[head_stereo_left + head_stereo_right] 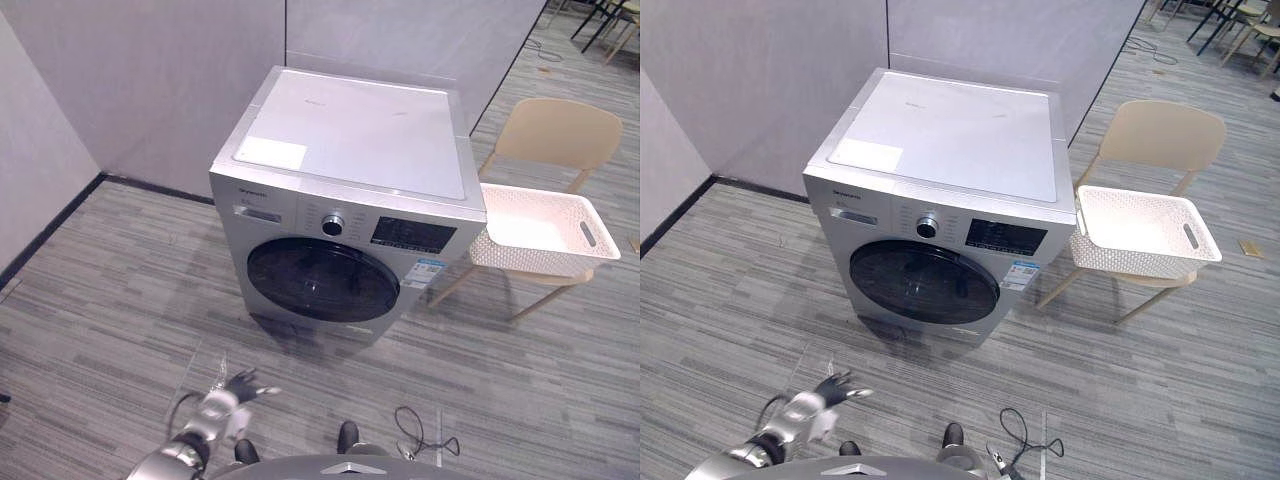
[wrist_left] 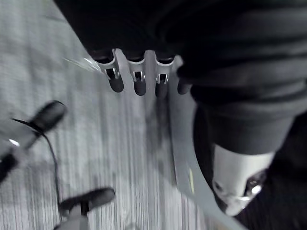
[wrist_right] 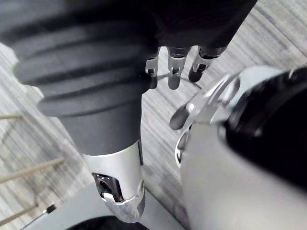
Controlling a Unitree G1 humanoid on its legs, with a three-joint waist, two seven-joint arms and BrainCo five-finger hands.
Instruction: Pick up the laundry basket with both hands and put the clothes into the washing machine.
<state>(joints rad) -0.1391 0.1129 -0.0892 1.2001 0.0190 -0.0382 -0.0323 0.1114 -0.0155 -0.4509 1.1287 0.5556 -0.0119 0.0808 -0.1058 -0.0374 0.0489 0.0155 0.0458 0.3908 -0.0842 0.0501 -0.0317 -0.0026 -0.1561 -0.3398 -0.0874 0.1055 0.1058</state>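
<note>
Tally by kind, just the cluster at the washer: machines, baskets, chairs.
washing machine: 1
laundry basket: 1, sitting on the chair
chair: 1, beside the machine
Total: 3

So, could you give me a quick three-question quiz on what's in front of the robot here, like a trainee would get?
1. True or false: the round dark door of the silver front-loading washing machine stands open.
2. The white perforated plastic laundry basket rests on: A) a wooden table, B) the beige chair, C) a metal shelf.
3. Fill in: the robot's left hand, low in front of the machine, holds ____.
Key: 1 false, the door is shut; 2 B; 3 nothing, its fingers are spread.
</note>
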